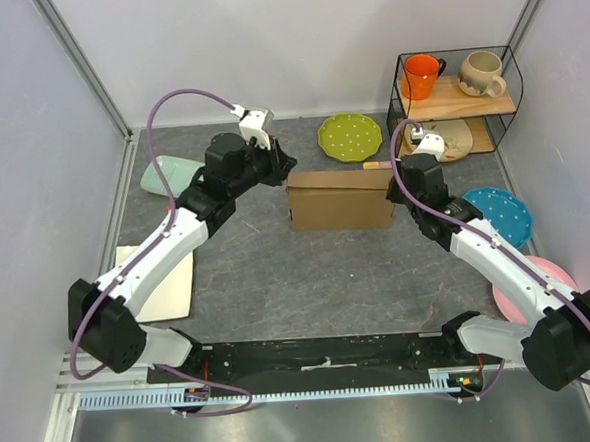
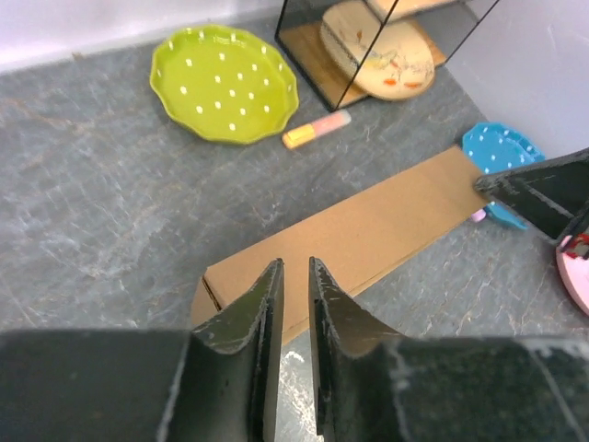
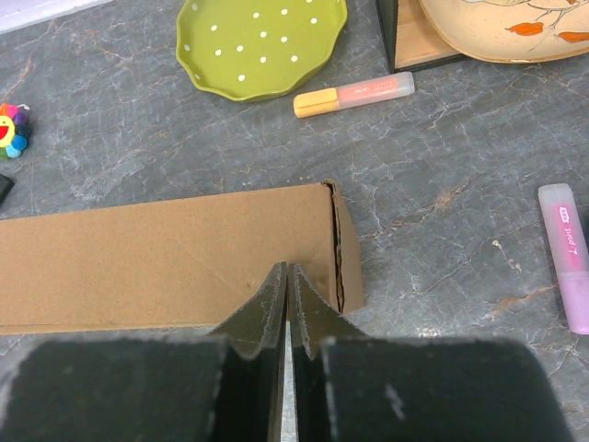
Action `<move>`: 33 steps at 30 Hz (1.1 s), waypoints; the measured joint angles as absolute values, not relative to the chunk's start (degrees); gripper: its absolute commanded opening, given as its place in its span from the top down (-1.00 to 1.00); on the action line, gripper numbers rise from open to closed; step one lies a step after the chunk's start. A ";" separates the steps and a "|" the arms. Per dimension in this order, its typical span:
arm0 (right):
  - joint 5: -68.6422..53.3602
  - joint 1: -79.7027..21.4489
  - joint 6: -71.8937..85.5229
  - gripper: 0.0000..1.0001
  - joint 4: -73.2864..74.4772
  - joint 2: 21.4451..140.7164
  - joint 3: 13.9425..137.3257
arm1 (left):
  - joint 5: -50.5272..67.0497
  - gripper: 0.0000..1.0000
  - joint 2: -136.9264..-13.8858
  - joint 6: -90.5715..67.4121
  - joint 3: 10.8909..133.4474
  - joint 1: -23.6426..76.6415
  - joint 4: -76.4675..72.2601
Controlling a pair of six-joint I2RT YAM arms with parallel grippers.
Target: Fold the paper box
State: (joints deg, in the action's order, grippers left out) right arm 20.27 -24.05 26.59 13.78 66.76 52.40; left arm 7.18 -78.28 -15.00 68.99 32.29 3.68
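The paper box (image 1: 339,200) is plain brown cardboard, folded into a closed rectangular block standing in the middle of the grey table. My left gripper (image 1: 287,166) hovers at its left end. In the left wrist view its fingers (image 2: 294,264) stand a narrow gap apart above the box's near corner (image 2: 368,230), with nothing between them. My right gripper (image 1: 398,190) is at the box's right end. In the right wrist view its jaws (image 3: 287,267) are pressed together over the top face (image 3: 138,262), just left of the end flap's seam.
A green dotted plate (image 1: 349,137) and an orange highlighter (image 3: 354,92) lie behind the box. A wire rack (image 1: 455,101) with mugs stands back right. A blue plate (image 1: 500,213), a pink plate (image 1: 524,287) and a pink highlighter (image 3: 571,253) are right. A white board (image 1: 163,279) lies left.
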 measured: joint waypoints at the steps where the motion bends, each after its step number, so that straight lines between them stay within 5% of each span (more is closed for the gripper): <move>1: 20.25 -24.05 26.59 0.83 13.78 66.76 52.40 | 7.70 0.59 -79.22 -15.31 68.95 32.23 3.60; 11: 19.79 -24.05 26.28 0.82 14.37 66.70 52.58 | 13.21 0.69 -83.59 -21.12 57.87 29.52 -4.97; 26: 19.11 -24.03 26.35 0.79 18.63 61.63 59.86 | 16.27 0.68 -83.85 -23.38 56.97 28.29 -7.38; 33: 17.89 -22.35 27.11 0.82 13.26 64.05 49.21 | 16.91 0.67 -83.85 -23.59 56.42 28.18 -8.29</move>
State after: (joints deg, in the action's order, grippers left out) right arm 17.89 -22.35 27.11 13.26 64.05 49.21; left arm 16.91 -83.85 -23.59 56.42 28.18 -8.29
